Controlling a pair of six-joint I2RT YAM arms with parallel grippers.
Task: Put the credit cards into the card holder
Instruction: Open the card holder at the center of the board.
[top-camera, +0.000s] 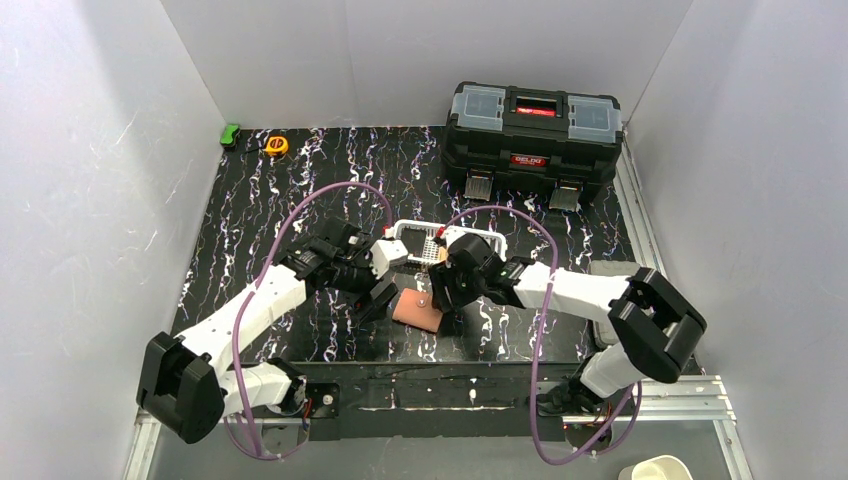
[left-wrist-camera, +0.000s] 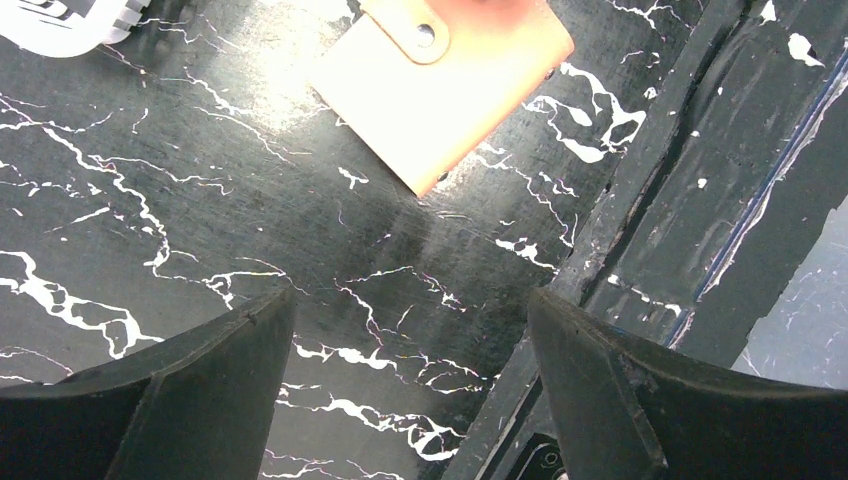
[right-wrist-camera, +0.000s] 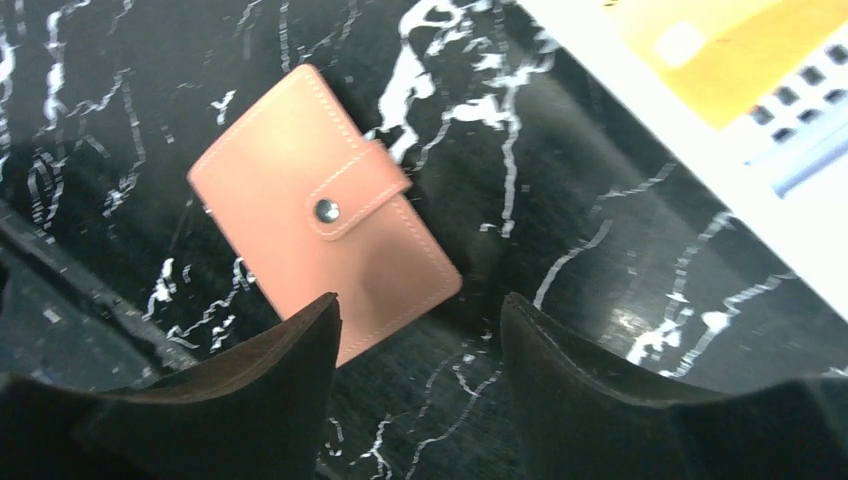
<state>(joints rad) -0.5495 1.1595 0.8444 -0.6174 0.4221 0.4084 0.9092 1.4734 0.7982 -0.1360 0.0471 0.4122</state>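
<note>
The salmon-pink card holder (top-camera: 417, 311) lies shut on the black marbled table, its snap tab fastened (right-wrist-camera: 322, 210). My left gripper (top-camera: 378, 298) hovers just left of it, open and empty; in the left wrist view the holder (left-wrist-camera: 445, 85) is ahead of the left gripper (left-wrist-camera: 410, 312). My right gripper (right-wrist-camera: 420, 305) is open just above the holder's near corner, with nothing between its fingers. An orange credit card (right-wrist-camera: 735, 50) lies in the white slotted basket (right-wrist-camera: 690, 140), with a light blue edge (right-wrist-camera: 812, 165) beside it.
The white basket (top-camera: 430, 240) stands just behind both grippers. A black toolbox (top-camera: 533, 125) sits at the back right. A yellow tape measure (top-camera: 276, 145) and a green object (top-camera: 231, 135) lie at the back left. The table's front edge (left-wrist-camera: 650, 230) runs close to the holder.
</note>
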